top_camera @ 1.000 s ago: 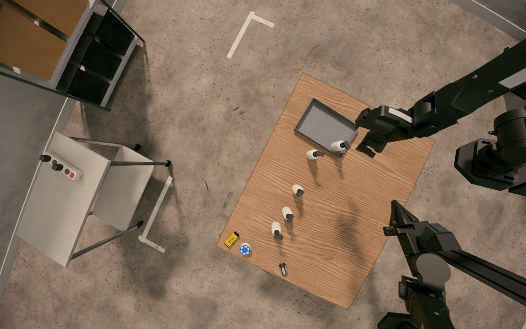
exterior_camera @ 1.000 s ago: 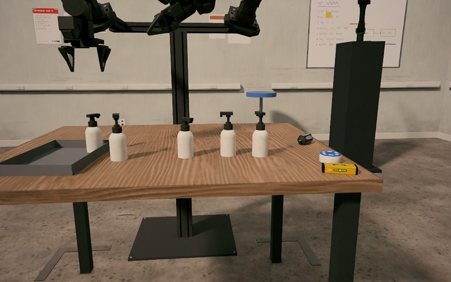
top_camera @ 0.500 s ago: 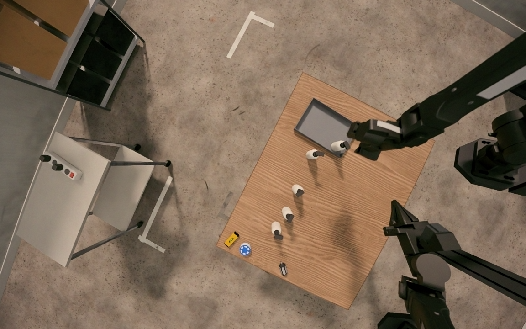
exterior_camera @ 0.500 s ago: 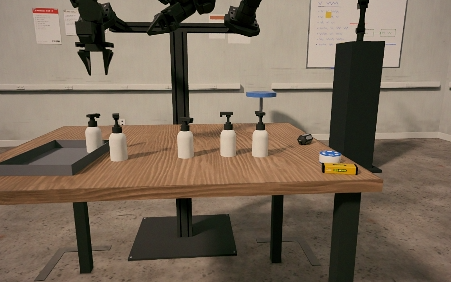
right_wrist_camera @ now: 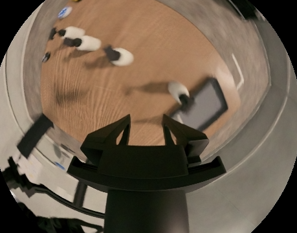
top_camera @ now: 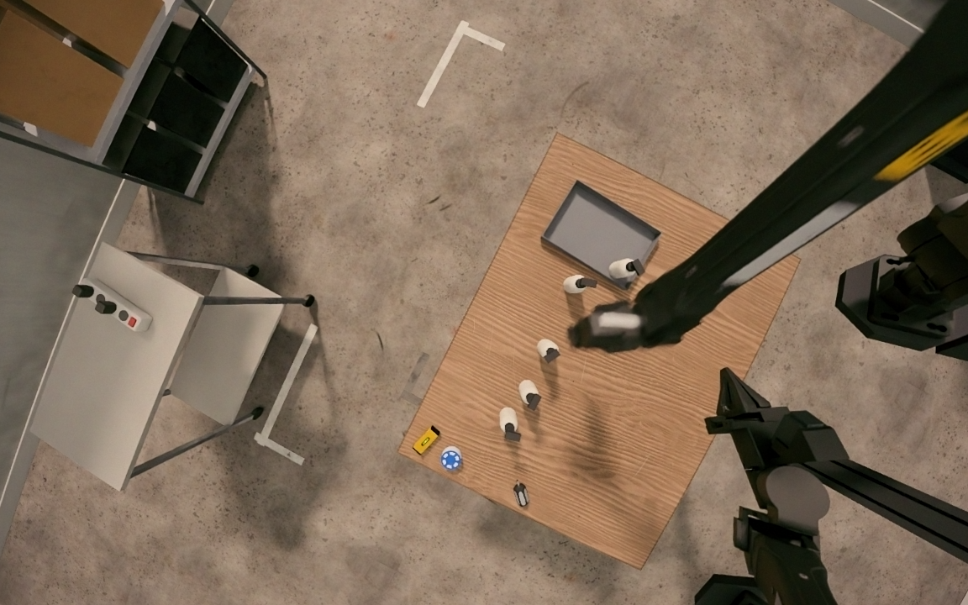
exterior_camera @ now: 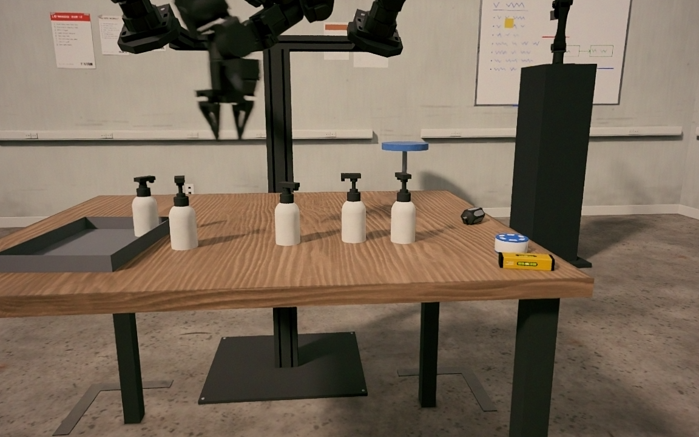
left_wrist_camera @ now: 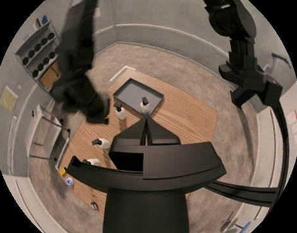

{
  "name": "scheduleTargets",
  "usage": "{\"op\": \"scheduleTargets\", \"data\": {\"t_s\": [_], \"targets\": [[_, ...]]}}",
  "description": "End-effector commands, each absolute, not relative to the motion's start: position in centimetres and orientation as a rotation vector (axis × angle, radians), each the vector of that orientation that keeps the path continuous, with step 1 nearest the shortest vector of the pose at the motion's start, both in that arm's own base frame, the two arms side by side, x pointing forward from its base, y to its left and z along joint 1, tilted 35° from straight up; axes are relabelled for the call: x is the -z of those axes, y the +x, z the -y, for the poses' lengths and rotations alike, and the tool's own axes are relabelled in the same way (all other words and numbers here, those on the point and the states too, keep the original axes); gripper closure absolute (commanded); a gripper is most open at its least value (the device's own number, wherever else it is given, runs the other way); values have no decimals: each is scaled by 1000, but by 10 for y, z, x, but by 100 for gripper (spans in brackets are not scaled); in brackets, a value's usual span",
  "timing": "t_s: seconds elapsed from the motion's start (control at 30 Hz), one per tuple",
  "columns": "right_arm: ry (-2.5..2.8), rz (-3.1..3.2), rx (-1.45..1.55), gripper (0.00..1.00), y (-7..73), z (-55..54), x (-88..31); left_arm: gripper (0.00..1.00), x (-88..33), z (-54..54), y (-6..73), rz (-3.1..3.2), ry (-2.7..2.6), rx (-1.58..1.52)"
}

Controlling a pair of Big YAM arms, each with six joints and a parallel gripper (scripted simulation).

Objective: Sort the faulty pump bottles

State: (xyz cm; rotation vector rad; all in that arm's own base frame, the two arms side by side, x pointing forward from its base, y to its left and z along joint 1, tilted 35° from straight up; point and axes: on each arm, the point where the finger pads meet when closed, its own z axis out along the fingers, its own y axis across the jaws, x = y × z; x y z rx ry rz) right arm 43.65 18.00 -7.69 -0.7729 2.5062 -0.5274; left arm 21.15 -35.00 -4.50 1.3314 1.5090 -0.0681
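A white bottle (top_camera: 621, 268) (exterior_camera: 145, 216) (left_wrist_camera: 144, 106) stands upright in the grey tray (top_camera: 592, 222) (exterior_camera: 85, 241) (left_wrist_camera: 133, 94) (right_wrist_camera: 204, 107), its black pump head low. A second bottle (top_camera: 573, 284) (exterior_camera: 183, 228) (left_wrist_camera: 121, 113) (right_wrist_camera: 178, 90) stands just outside the tray, pump head up. A third (top_camera: 547, 348) (exterior_camera: 287, 224) (right_wrist_camera: 123, 57) stands mid-table with its head low. Two more bottles (top_camera: 528, 391) (top_camera: 507, 418) (exterior_camera: 353, 221) (exterior_camera: 403, 223) stand beyond it, heads up. My right gripper (exterior_camera: 228, 133) (right_wrist_camera: 146, 118) is partly open, empty, high above the table. My left gripper (top_camera: 726, 372) (left_wrist_camera: 146, 118) is shut and empty by the table edge.
A yellow level (top_camera: 426, 439) (exterior_camera: 526, 261), a blue-and-white round object (top_camera: 450, 459) (exterior_camera: 511, 243) and a small black-grey object (top_camera: 521, 494) (exterior_camera: 472, 215) lie near the table's edges, beyond the bottles. The right arm extends over the table, blurred in the top view.
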Motion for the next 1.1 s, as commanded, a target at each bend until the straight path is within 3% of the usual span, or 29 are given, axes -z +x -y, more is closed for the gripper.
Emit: {"op": "scheduleTargets", "data": {"t_s": [0.0,0.4,1.07], "targets": [[-977,-2488,595,49,442,-194,86,100,36,353,215,-1487,1312,70],[-1340,-2359,686,49,489,-279,115,100,36,353,215,-1487,1312,70],[-1283,-2375,677,49,517,-269,128,100,36,353,215,-1487,1312,70]]}}
